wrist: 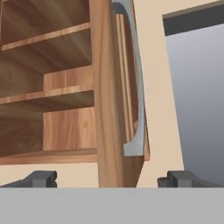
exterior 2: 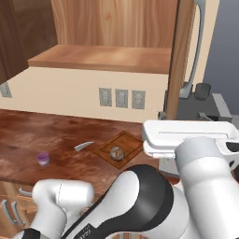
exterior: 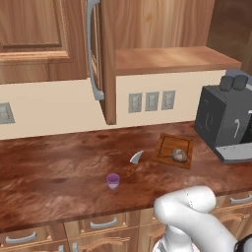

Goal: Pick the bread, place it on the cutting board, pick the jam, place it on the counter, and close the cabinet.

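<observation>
The bread (exterior: 179, 155) (exterior 2: 116, 152) lies on the cutting board (exterior: 166, 146) (exterior 2: 128, 141), on the counter (exterior: 59, 167) (exterior 2: 28, 135). The jam (exterior: 113, 180) (exterior 2: 43, 158) stands upright on the counter, left of the board and apart from it. One door (exterior: 109, 59) (exterior 2: 179, 60) (wrist: 109, 109) of the cabinet (exterior: 34, 34) stands open, edge-on to me. Its grey bar handle (wrist: 136, 87) is on its right face in the hand view. My gripper (wrist: 112, 179) is open and faces the door's edge low down. Nothing is held.
A curved grey-bladed knife (exterior: 135, 160) (exterior 2: 83, 146) lies between jam and board. A dark coffee machine (exterior: 224, 118) stands at the counter's right end. The cabinet's shelf (exterior: 167, 59) (exterior 2: 102, 58) is bare. Wall sockets (exterior: 151, 101) sit above the counter, drawers (exterior: 103, 224) below it.
</observation>
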Controlling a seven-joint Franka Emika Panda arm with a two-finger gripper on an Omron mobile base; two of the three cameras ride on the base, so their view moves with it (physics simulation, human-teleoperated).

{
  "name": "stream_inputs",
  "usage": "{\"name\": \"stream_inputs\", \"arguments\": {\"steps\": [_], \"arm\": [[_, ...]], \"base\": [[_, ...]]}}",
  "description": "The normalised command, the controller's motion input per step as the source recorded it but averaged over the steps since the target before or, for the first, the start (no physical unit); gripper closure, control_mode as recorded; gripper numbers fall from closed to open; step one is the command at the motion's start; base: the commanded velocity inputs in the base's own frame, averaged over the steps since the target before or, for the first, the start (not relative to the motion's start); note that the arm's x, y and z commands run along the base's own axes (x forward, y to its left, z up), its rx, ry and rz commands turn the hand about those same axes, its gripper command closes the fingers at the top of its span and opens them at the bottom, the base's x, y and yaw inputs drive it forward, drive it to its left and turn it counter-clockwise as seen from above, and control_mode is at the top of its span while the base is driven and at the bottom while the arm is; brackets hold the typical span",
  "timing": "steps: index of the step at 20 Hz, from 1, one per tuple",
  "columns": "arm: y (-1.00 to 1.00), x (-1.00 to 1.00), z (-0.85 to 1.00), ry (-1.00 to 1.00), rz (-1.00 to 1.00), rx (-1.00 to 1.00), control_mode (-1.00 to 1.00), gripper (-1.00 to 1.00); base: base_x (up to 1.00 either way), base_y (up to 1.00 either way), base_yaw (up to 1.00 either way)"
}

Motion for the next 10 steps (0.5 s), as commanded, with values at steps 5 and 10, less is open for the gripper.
{"name": "stream_inputs", "arguments": {"steps": [5, 10], "arm": [[-0.11, 0.06, 0.00, 0.00, 0.07, 0.00, -1.00, -1.00], [-0.06, 0.09, 0.00, 0.00, 0.08, 0.00, -1.00, -1.00]], "base": [[0.00, 0.00, 0.00], [0.00, 0.00, 0.00]]}}
